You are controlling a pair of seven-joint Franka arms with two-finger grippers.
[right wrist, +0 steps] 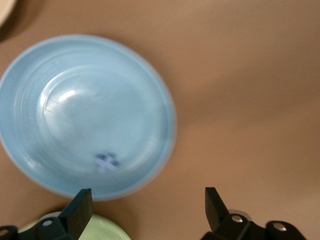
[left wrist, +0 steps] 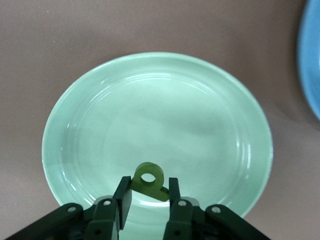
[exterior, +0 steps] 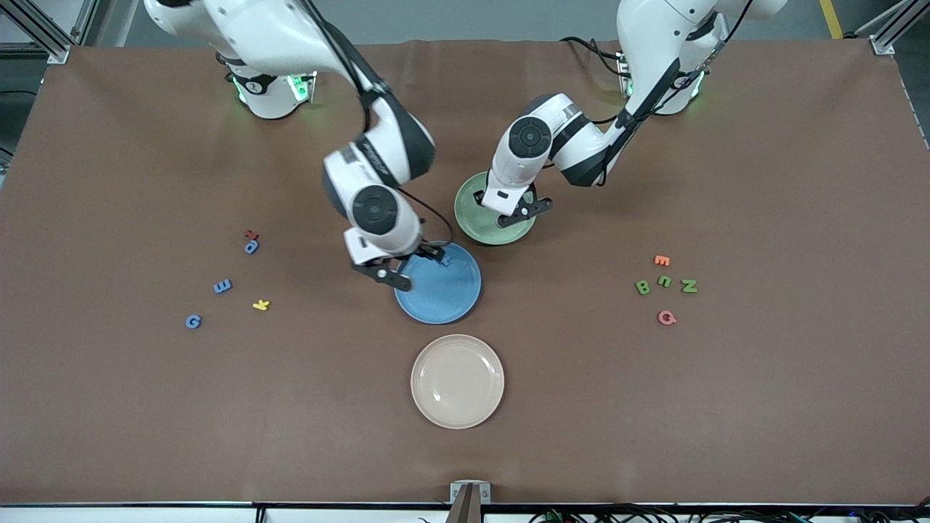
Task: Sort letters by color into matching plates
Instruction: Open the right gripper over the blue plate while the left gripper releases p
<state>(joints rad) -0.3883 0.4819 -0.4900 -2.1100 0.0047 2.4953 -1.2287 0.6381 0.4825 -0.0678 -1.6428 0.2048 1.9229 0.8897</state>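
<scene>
My left gripper [exterior: 520, 212] hangs over the pale green plate [exterior: 472, 212], shut on a small green letter [left wrist: 149, 180] held tilted between its fingertips above the plate [left wrist: 150, 110]. My right gripper [exterior: 410, 263] is open and empty over the blue plate's [exterior: 443, 299] rim; in the right wrist view it [right wrist: 147, 197] is above bare table beside that plate [right wrist: 60, 70]. One blue letter [exterior: 447, 259] lies in the blue plate and also shows in the right wrist view [right wrist: 106, 162]. Three blue letters [exterior: 222, 286] lie toward the right arm's end, three green ones [exterior: 664, 282] toward the left arm's end.
The cream plate [exterior: 457, 380] sits nearer the front camera than the blue plate. A red letter [exterior: 251, 234] and a yellow one [exterior: 261, 305] lie among the blue letters. An orange letter [exterior: 661, 260] and a pink one [exterior: 666, 317] lie by the green letters.
</scene>
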